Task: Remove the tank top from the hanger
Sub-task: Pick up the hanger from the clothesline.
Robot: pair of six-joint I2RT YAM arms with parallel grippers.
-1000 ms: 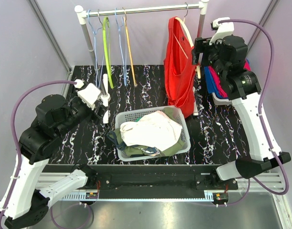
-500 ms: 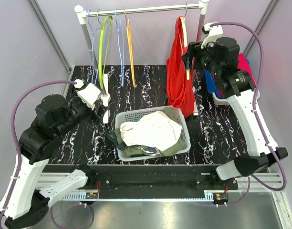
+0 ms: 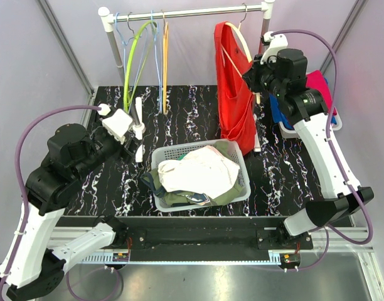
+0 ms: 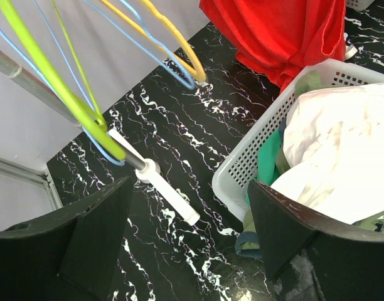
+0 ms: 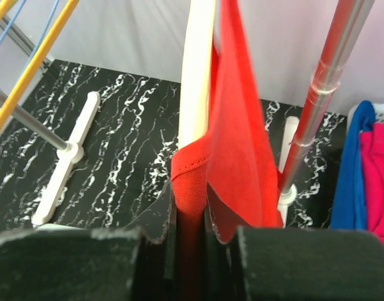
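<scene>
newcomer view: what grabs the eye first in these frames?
The red tank top dominates, hanging on a cream hanger from the rail at back right, with the right claw pinched on its fabric. Next comes the white basket heaped with clothes at the centre of the marbled table. The green hanger hangs bare among thin coloured ones at the rail's left end.

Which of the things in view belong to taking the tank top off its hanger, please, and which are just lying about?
Belonging to the job: red tank top; cream hanger inside it; right gripper, pinching its fabric.
Just lying about: empty hangers; white basket of clothes; blue and pink clothes; left gripper, open, holding nothing.
</scene>
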